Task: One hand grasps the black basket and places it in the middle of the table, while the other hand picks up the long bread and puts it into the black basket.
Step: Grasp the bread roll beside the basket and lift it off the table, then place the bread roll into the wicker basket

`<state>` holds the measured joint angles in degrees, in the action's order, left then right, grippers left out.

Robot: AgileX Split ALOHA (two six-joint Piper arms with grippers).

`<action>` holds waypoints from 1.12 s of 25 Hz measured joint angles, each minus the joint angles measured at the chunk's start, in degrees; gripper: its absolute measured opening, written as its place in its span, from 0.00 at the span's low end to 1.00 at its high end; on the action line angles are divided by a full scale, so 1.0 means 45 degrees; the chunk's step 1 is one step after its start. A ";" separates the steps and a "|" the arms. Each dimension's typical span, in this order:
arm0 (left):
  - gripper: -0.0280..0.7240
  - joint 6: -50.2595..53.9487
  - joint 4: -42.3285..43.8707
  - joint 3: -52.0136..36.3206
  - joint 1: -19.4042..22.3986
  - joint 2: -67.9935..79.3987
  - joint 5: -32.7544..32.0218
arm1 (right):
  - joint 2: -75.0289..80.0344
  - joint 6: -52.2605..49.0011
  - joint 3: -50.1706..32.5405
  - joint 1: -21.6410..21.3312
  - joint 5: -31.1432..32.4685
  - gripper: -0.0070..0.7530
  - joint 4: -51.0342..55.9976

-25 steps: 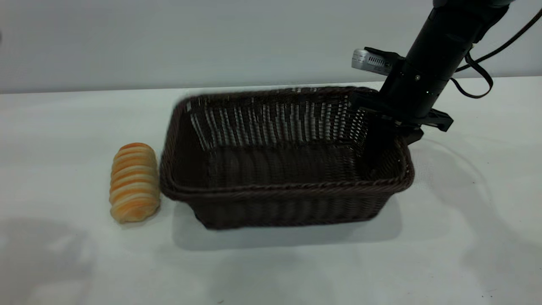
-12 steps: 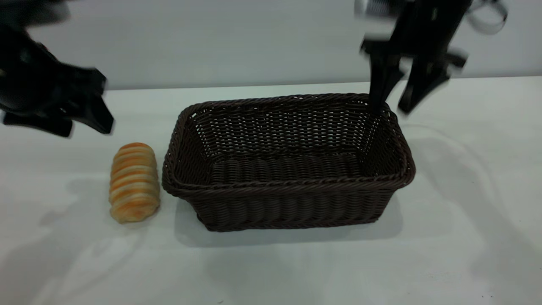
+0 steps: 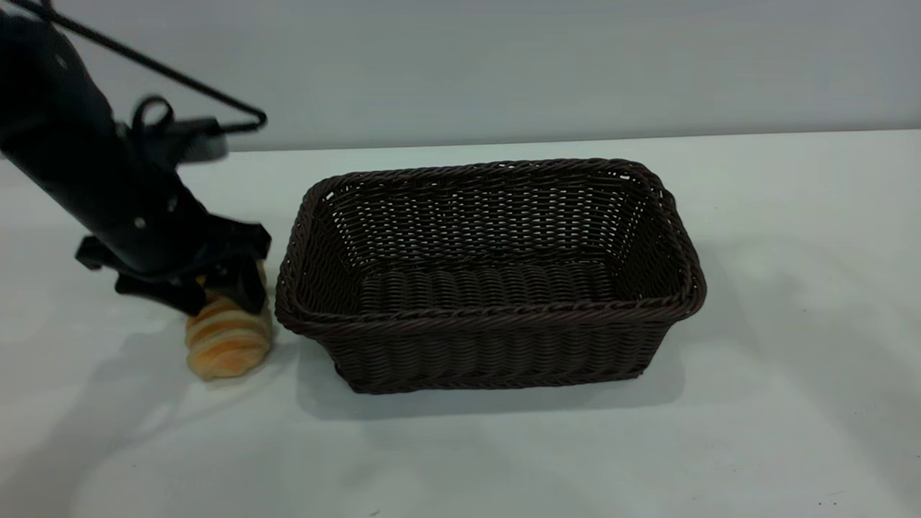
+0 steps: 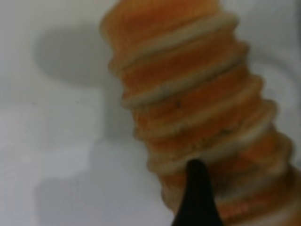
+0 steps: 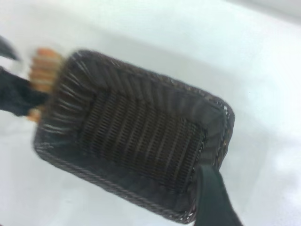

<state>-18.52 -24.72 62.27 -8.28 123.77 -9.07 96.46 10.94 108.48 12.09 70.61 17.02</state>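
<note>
The basket [image 3: 489,277] stands empty near the middle of the table [image 3: 791,360], so the placing step looks done and the bread step is in hand; the left gripper [image 3: 216,291] sits low over the far end of the bread [image 3: 229,342], its two fingers straddling the loaf, jaws apart around it and, as far as can be judged, not yet pressed into the crust — the wrist view shows one dark fingertip [image 4: 197,193] against the ridged loaf [image 4: 197,103] with pale table on the other side, which does not settle whether contact is made; the bread lies on the table just beside the basket's left end wall, apart from it by a thin gap; the right gripper [image 5: 211,197] is out of the exterior view, held high above the basket [image 5: 131,132] to judge from its wrist view, where only one dark finger shows, so whether its jaws are wide or narrow cannot be told; the next move likely calls for closing gently on the soft loaf, lifting it clear of the braided rim, carrying it rightward over the basket and letting go — a hard squeeze could dent it; count: one basket, one bread, two grippers.
</note>
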 joint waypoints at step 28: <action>0.14 -0.1366 0.0100 0.0220 -0.2123 -0.5348 -0.1640 | -1.7356 -0.1077 -1.7627 0.0000 -0.0687 0.63 -0.3048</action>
<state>-24.66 -24.27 63.26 -17.84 99.70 -16.45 18.36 6.09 29.15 12.09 67.52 3.31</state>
